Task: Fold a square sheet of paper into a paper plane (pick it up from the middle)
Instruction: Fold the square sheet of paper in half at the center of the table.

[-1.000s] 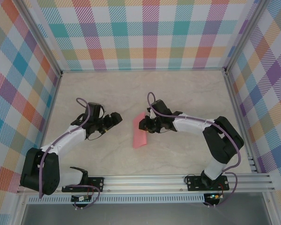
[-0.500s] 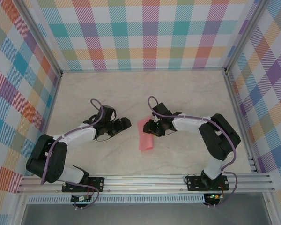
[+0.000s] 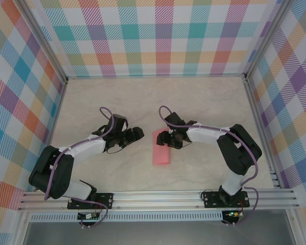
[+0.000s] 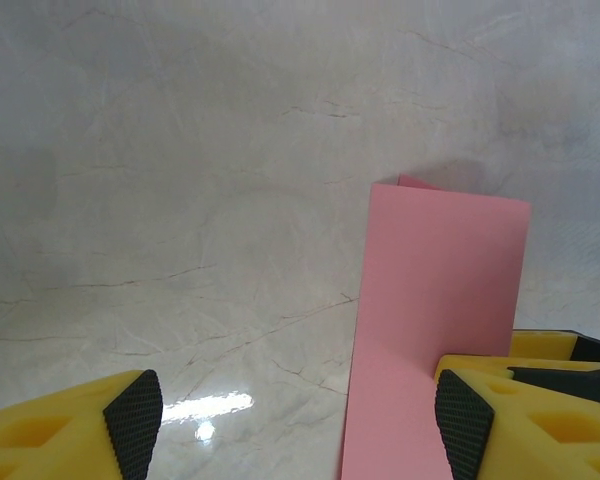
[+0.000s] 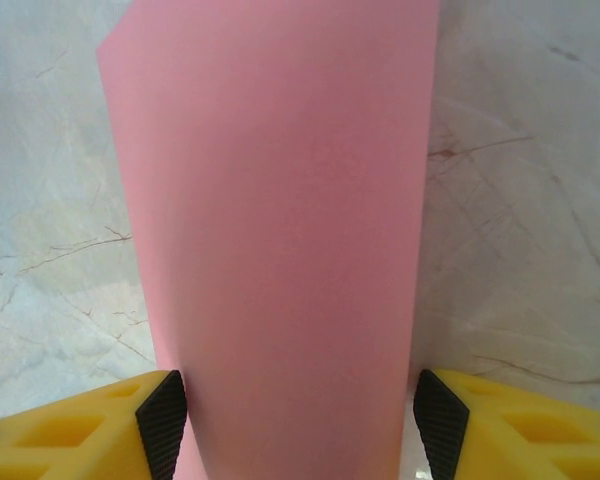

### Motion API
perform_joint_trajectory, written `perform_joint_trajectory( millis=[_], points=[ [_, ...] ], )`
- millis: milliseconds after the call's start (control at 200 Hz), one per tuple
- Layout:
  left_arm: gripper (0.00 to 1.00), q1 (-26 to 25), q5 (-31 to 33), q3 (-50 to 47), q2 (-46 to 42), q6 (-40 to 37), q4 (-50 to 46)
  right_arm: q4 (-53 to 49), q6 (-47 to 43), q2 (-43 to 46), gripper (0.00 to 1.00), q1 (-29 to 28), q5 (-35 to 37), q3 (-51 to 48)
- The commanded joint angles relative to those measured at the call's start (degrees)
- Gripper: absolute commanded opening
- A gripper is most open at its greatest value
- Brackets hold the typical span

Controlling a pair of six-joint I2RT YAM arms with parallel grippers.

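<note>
The square sheet of paper (image 3: 160,148) is a salmon-pink strip folded in half, lying flat on the marble table with its long side running toward the near edge. My right gripper (image 3: 164,139) is at the strip's far end. In the right wrist view the paper (image 5: 280,230) runs between the open jaws of that gripper (image 5: 300,430), and both black pads stand just off its long edges. My left gripper (image 3: 137,134) is open just left of the strip, pointing at it. In the left wrist view the paper (image 4: 435,300) lies under the right finger of that gripper (image 4: 300,430).
The marble tabletop (image 3: 117,102) is walled by checked panels on three sides. An aluminium rail (image 3: 158,199) carrying both arm bases runs along the near edge. Purple cables loop over both forearms.
My right gripper's jaws have opened and let go of the paper, which now lies flat and slightly further right. My left arm has swung right, toward the strip.
</note>
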State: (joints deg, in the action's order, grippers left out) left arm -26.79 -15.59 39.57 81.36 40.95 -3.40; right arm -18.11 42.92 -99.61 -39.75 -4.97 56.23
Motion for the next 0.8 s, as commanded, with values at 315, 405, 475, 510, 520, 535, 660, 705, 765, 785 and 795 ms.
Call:
perform_joint_trajectory(
  millis=[315,405,475,510,520,535,660,705,765,785,795],
  points=[
    [0.76,-3.3,2.5,-1.9,-0.7,-1.1,7.5,-4.1,4.6,0.8,0.51,0.5,5.4,-2.6],
    [0.76,-3.9,2.3,-1.6,-0.2,-1.5,8.1,-3.8,4.1,-0.1,0.51,0.5,4.6,-2.5],
    [0.75,-4.2,2.0,-1.8,0.1,-1.5,9.0,-3.1,3.5,-1.1,0.52,0.5,3.4,-2.4],
    [0.75,-4.3,2.0,-1.9,0.2,-1.2,9.5,-3.1,3.3,-1.8,0.53,0.5,3.2,-2.3],
    [0.75,-4.4,1.9,-2.0,0.2,-1.2,9.7,-3.1,3.2,-2.0,0.53,0.5,3.1,-2.3],
    [0.74,-4.4,1.9,-2.1,0.3,-1.0,9.9,-3.1,3.1,-2.2,0.53,0.5,3.1,-2.2],
    [0.74,-4.7,1.3,-3.0,0.3,-0.1,12.4,-3.5,2.8,-3.9,0.55,0.5,3.9,-2.1],
    [0.73,-4.9,1.0,-3.0,0.4,0.1,12.6,-3.8,3.0,-4.2,0.56,0.4,4.2,-2.0],
    [0.73,-4.9,0.5,-3.0,0.6,0.5,12.9,-4.4,3.0,-4.8,0.57,0.5,4.2,-1.7],
    [0.73,-4.9,0.4,-3.1,0.6,0.6,13.2,-4.4,2.9,-5.0,0.57,0.4,4.2,-1.7],
    [0.72,-4.9,0.4,-3.1,0.6,0.6,13.3,-4.5,3.0,-5.1,0.57,0.4,4.2,-1.6]
  ],
)
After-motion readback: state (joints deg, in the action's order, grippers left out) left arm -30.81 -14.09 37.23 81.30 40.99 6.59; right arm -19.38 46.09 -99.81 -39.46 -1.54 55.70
